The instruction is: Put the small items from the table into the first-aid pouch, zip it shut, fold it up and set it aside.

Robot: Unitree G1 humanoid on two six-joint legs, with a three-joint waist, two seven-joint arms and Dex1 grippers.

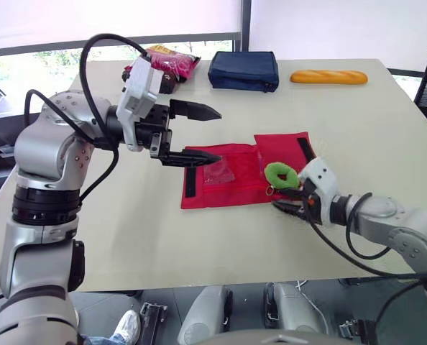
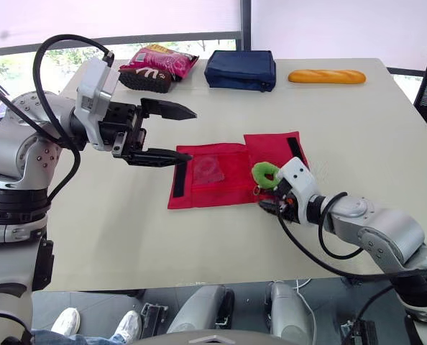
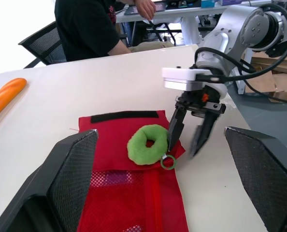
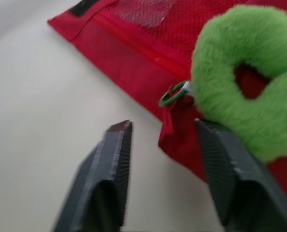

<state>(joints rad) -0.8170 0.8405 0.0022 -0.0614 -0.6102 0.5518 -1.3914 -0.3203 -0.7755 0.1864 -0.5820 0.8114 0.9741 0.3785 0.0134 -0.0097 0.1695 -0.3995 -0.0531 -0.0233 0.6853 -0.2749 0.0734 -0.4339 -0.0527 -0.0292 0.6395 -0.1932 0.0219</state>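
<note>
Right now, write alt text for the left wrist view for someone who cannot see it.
The open right gripper points down at a corner of the red pouch, close beside a fluffy green ring lying on the pouch. A baguette lies farther off on the table, and a person in black sits behind it.

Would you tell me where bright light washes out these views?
Left eye view: the window behind the beige table is washed out; table shadows are soft. Left wrist view: part of the background beyond the table is blown out. Right wrist view: the red fabric pouch shows no glare.
</note>
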